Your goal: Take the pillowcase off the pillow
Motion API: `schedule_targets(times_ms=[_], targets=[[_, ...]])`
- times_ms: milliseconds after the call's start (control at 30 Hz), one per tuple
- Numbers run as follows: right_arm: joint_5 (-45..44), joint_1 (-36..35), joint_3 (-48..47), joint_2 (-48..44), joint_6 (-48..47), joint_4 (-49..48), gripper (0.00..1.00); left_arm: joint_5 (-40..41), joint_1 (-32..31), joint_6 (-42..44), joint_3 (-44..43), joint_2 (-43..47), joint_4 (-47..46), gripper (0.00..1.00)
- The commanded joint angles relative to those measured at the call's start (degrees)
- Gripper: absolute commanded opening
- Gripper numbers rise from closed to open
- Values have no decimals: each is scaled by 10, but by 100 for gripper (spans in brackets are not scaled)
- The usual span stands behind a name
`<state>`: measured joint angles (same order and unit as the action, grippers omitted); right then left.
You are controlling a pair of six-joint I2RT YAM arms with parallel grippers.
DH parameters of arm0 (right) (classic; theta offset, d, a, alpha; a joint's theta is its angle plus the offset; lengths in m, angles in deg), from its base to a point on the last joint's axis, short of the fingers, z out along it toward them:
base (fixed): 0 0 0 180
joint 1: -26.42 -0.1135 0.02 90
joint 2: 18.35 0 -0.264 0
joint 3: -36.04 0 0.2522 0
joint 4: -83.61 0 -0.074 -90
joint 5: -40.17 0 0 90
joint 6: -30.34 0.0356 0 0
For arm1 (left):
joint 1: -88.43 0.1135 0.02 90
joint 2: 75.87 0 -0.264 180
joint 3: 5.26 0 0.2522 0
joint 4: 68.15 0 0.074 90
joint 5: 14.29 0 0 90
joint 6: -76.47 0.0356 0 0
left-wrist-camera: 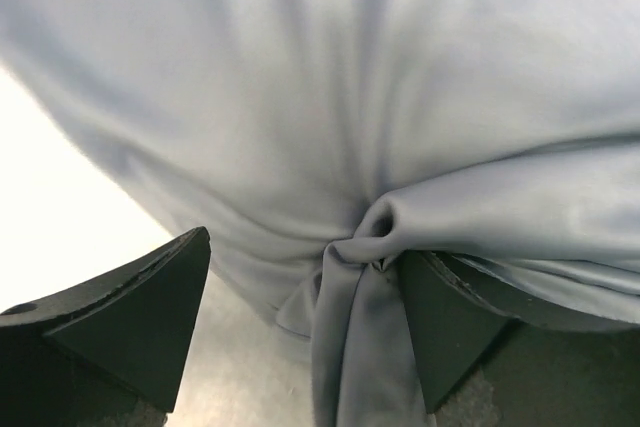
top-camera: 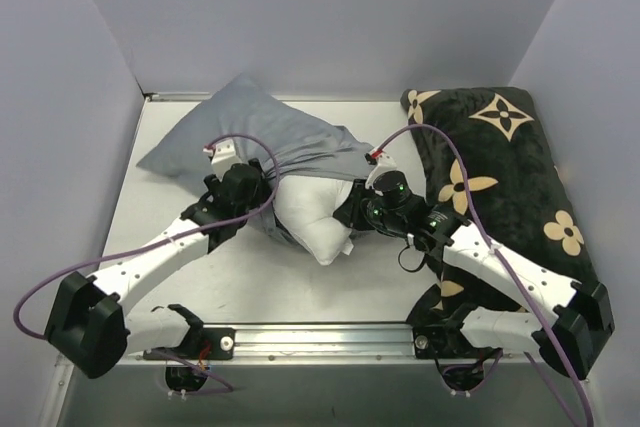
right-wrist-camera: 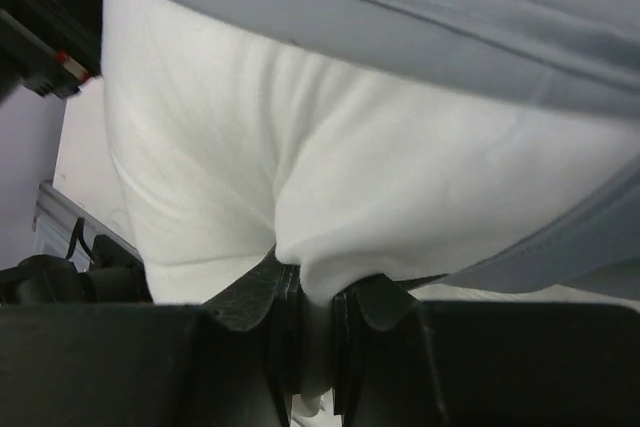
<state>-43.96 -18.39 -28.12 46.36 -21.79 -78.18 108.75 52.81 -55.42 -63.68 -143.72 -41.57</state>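
At the middle of the bench (top-camera: pixel 250 292), the pillow (top-camera: pixel 315 222) lies with its near end bare and white. Its far end sits inside the grey pillowcase (top-camera: pixel 250 132), which runs off toward the back left corner. The mouth of the pillowcase is gathered in folds across the pillow's body.

Status, as a judgement: removal is under way but not complete. One end of the pillow is out. How much remains inside cannot be told, because the cloth hides it.

Right pincer (right-wrist-camera: pixel 310 287): closed narrow on a pinch of the white pillow cloth at the exposed end. The right wrist view shows the cloth nipped between the jaws. This grip anchors the pillow.

Left pincer (left-wrist-camera: pixel 305 247): jaws wide apart. The left wrist view shows a puckered knot of grey pillowcase cloth between the two fingers (left-wrist-camera: pixel 140 317), close to the right-hand one. Nothing is clamped.

Remaining work:
1. Take a grip on the pillowcase with the left pincer.
2. Draw the pillowcase away toward the back left while the right pincer holds the pillow.
3. Repeat until the pillow is fully clear.

Beside the right arm, along the right side of the bench, lies a black cushion (top-camera: pixel 500 177) with tan flowers. It is no part of the task.
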Motion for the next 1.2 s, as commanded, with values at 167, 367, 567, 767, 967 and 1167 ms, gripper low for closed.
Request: schedule_targets(times_ms=[167, 367, 567, 767, 967, 1167], targets=[[38, -37, -15, 62, 25, -112, 0, -136, 24, 60, -117, -39, 6, 90], [31, -37, -68, 100, 52, -96, 0, -60, -30, 78, -166, 37, 150, 95], [36, -38, -132, 132, 73, -79, 0, -69, -84, 109, -191, 128, 194, 97], [63, -31, -192, 162, 89, -52, 0, -58, -211, 181, -162, 161, 144, 98], [83, -29, -224, 169, 91, -23, 0, -30, -276, 248, -133, 151, 102, 97], [91, -30, -237, 155, 88, -7, 0, -16, -291, 307, -126, 136, 80, 97]])
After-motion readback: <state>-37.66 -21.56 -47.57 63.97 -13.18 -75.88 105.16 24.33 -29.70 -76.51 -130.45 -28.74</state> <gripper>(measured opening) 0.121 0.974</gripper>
